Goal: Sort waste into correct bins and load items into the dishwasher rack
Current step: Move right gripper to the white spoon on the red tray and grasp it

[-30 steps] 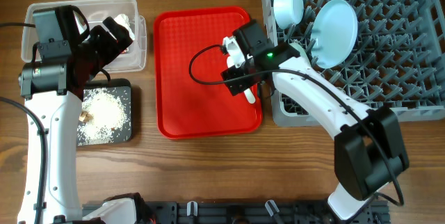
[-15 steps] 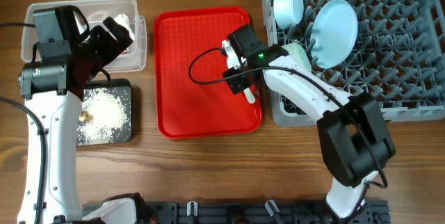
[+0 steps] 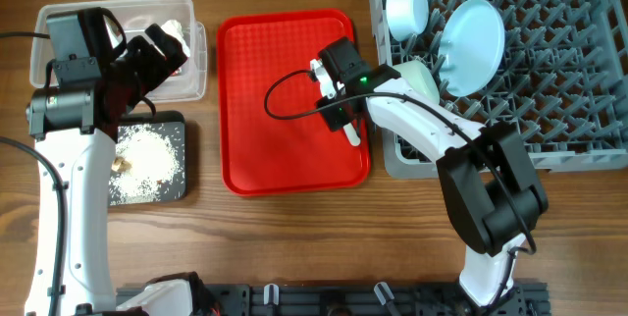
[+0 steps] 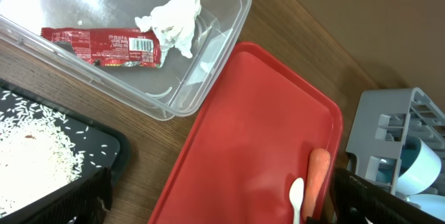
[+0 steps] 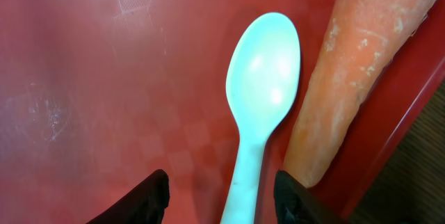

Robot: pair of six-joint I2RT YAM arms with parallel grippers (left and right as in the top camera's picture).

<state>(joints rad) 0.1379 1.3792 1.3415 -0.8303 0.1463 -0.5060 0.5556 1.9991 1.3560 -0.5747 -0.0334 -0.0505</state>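
Right end effector point(image 5: 221, 197): mine, spread open, empty, straddling spoon point(image 5: 261, 106) handle on red tray point(image 5: 83, 78). Carrot point(image 5: 348, 78) just beside spoon's right, against tray rim; rack point(image 3: 549, 80) beyond. Open tray floor leftward. Left end effector point(image 4: 226, 206): open, empty, near tub point(image 4: 229, 1).

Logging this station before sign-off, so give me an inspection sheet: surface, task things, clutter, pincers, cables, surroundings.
Surface: wooden table, red tray on it.
Job's things: white spoon and carrot side by side on the tray's right edge; wrapper and tissue in the clear tub; rice and a brown scrap on the black tray; plate, blue bowl and mint bowl in the rack.
Clutter: nothing seen.
Grippers: right pincer open, astride the spoon handle; left pincer open, empty.
Cables: black cable loops off the right arm over the tray.
Surroundings: black rail at the table's near edge.
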